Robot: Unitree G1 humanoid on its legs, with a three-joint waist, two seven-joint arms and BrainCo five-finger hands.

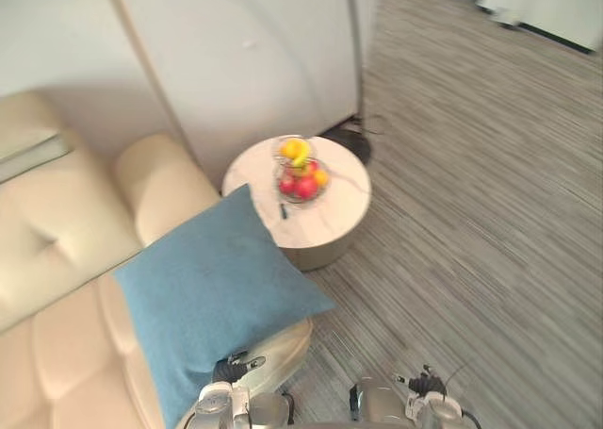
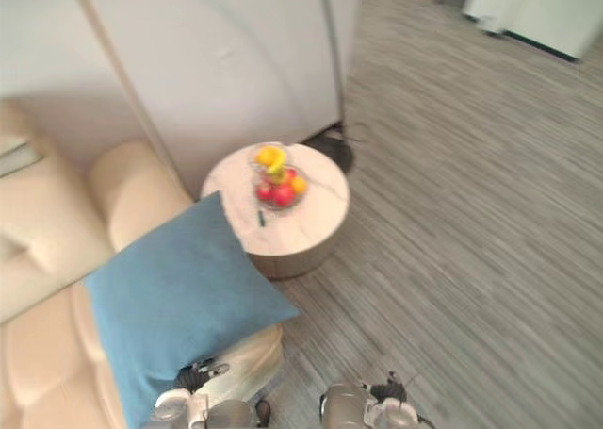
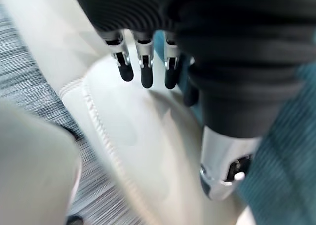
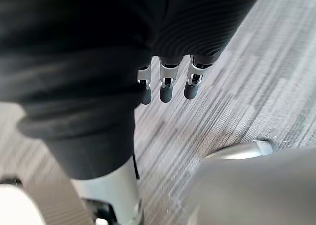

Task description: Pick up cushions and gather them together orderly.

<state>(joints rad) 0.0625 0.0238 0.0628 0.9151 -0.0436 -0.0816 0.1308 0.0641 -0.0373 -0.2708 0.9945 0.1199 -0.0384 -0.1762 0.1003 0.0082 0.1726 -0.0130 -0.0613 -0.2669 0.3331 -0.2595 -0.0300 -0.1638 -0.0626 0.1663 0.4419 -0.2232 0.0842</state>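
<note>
Blue cushion (image 1: 212, 297) on sofa (image 1: 57, 250); wrist views: left robot hand (image 3: 146, 69), right robot hand (image 4: 166, 84) loose, empty.

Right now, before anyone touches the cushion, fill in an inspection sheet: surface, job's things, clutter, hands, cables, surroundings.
Surface: cream sofa, seat partly bare.
Job's things: one blue cushion on the seat by the armrest, in neither hand.
Clutter: round table beside the sofa, bearing a fruit bowl and a small dark item.
Hands: left hand open over the sofa's front edge beside the cushion; right hand open above the carpet.
Cables: perhaps a thin cord by the dark base behind the table; unclear.
Surroundings: striped grey carpet, pale wall panel.
</note>
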